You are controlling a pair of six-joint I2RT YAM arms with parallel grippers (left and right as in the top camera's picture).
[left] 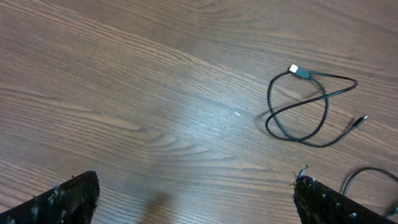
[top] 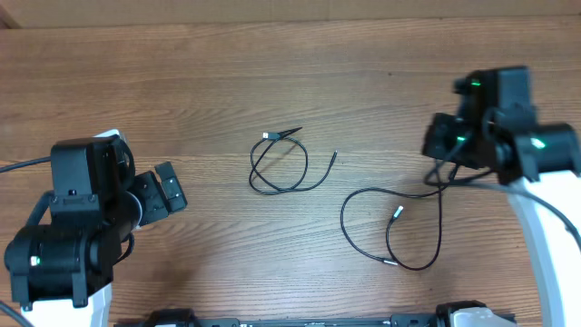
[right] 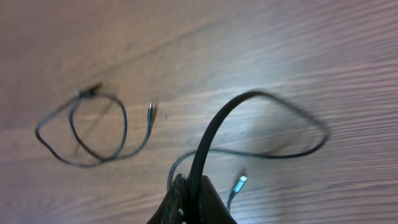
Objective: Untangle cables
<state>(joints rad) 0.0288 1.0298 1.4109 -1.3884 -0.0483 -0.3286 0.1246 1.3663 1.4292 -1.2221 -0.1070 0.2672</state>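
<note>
Overhead: right gripper (top: 438, 159) clamps cable (top: 344, 218); left gripper (top: 169, 196) spread, hovering.

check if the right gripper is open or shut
Shut: the right gripper pinches the larger cable, which arcs out from between its closed jaws in the wrist view.

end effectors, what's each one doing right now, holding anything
left end effector: open, holding nothing
right end effector: closed on a cable
</note>
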